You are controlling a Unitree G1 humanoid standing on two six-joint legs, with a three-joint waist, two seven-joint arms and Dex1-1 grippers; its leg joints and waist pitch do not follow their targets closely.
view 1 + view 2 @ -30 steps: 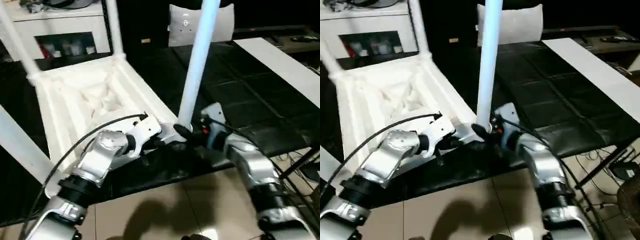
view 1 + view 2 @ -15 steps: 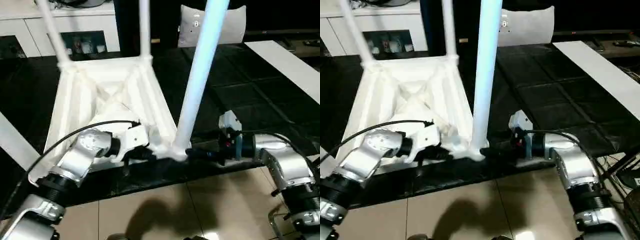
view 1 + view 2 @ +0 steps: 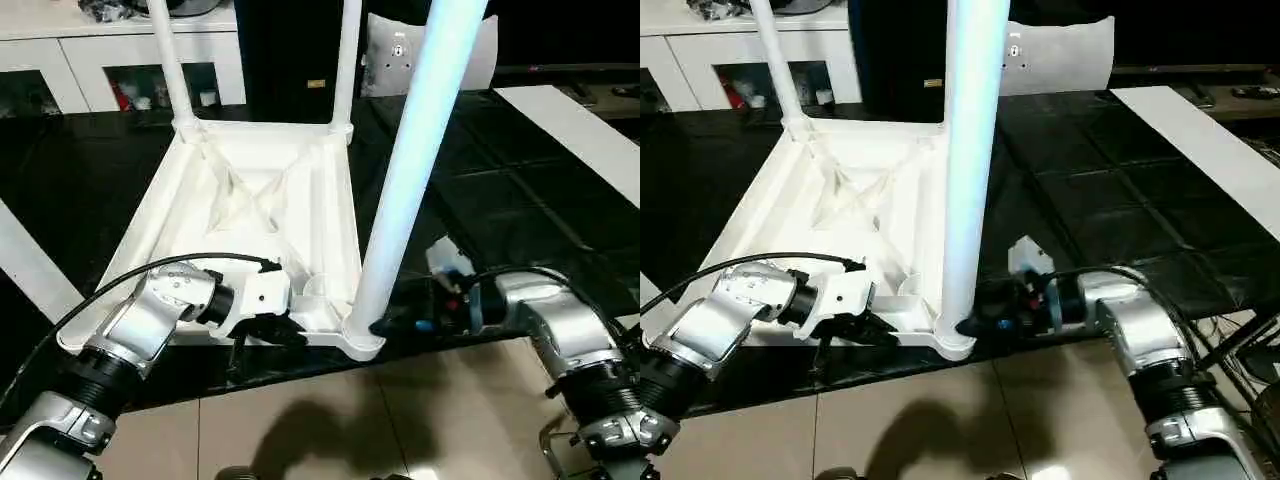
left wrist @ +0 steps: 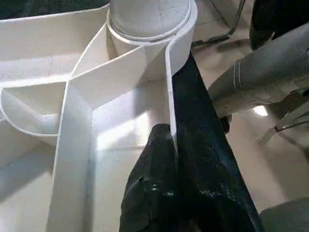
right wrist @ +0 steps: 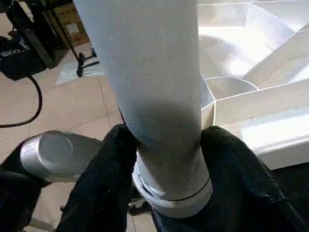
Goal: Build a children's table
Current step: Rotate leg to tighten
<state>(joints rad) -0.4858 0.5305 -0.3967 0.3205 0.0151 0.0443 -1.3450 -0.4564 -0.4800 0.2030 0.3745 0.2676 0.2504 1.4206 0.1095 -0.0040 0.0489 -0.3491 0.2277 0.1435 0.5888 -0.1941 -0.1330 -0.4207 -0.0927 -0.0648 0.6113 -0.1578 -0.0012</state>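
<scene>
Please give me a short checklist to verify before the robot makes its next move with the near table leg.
1. Right gripper closed around the near leg just above its socket: ok.
2. Left gripper clamped on the table top's rim beside that corner: ok.
3. Near leg standing in the corner socket: ok; fully seated: cannot tell.
4. Two far legs upright in their sockets: ok.
5. Table top lying upside down on the black work surface: ok, though the near corner sits right at the edge.
</scene>
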